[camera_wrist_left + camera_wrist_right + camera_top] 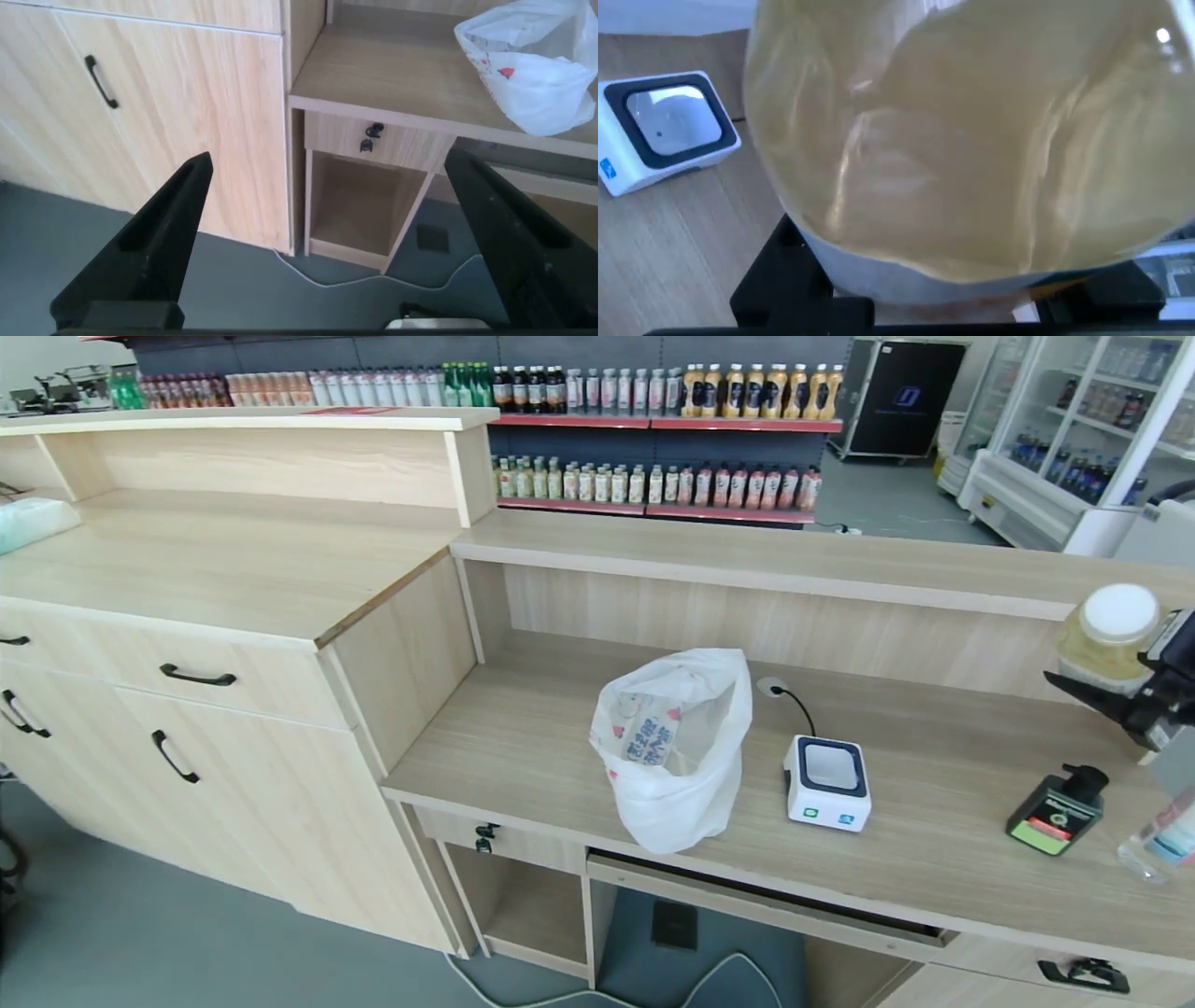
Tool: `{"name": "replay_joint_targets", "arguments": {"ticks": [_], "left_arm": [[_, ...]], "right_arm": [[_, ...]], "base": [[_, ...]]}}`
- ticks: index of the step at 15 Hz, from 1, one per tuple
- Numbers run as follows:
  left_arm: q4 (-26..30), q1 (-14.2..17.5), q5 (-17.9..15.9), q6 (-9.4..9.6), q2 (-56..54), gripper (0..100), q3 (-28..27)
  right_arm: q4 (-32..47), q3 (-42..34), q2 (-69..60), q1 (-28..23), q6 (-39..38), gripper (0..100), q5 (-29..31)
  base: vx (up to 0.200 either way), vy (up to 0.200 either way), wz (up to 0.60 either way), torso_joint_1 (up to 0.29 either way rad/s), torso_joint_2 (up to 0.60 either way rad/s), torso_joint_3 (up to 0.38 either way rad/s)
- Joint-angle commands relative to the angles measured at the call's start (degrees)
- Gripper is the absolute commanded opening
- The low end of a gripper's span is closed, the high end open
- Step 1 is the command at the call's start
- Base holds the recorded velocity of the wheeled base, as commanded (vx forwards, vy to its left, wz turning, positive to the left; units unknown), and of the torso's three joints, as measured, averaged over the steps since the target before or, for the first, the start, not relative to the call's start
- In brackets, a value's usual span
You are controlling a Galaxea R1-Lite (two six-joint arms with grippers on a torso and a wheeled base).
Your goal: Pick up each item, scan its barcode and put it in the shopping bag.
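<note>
A jar (1111,627) with a white lid and yellowish contents hangs above the counter's right end, with my right gripper (1131,695) shut on it. In the right wrist view the jar (971,140) is close up, and the scanner (668,126) lies beyond it. The white scanner (827,782) sits mid-counter with its cable running back to a hole. Left of it stands the white shopping bag (674,747), mouth open, with a printed pack inside. My left gripper (327,252) is open, low in front of the cabinets, with the bag (533,56) up on the counter beyond it.
A black pump bottle (1055,812) and a clear bottle (1158,845) lie at the counter's right front. A raised ledge (747,560) runs behind the counter. A taller cabinet block (233,569) stands to the left. Shelves of drinks fill the background.
</note>
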State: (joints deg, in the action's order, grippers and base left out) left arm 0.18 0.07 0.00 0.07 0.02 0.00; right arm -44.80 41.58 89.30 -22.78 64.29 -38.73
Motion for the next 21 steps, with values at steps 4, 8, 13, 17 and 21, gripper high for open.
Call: {"name": "replay_joint_targets", "arguments": {"ticks": [4,8,13,17,21], "left_arm": [[-0.01,0.01,0.0,0.01,-0.02,100,0.0],[-0.09,0.01,0.0,0.01,-0.02,100,0.0],[-0.01,0.01,0.0,0.01,-0.02,100,0.0],[-0.09,0.01,0.0,0.01,-0.02,100,0.0],[-0.01,0.01,0.0,0.01,-0.02,100,0.0]], "right_arm": [[-9.87,0.87,14.77,2.48,0.75,0,-2.84],[-12.5,2.19,22.24,2.57,3.65,0,-6.01],[-13.3,3.24,27.16,4.94,3.91,0,-6.27],[-16.99,4.03,30.24,7.32,4.0,0,-6.27],[-18.74,4.38,31.99,8.11,5.23,0,-6.27]], "base": [[0.0,0.0,0.0,0.0,0.0,0.0],[0.0,0.0,0.0,0.0,0.0,0.0],[0.0,0.0,0.0,0.0,0.0,0.0],[0.0,0.0,0.0,0.0,0.0,0.0],[0.0,0.0,0.0,0.0,0.0,0.0]]}}
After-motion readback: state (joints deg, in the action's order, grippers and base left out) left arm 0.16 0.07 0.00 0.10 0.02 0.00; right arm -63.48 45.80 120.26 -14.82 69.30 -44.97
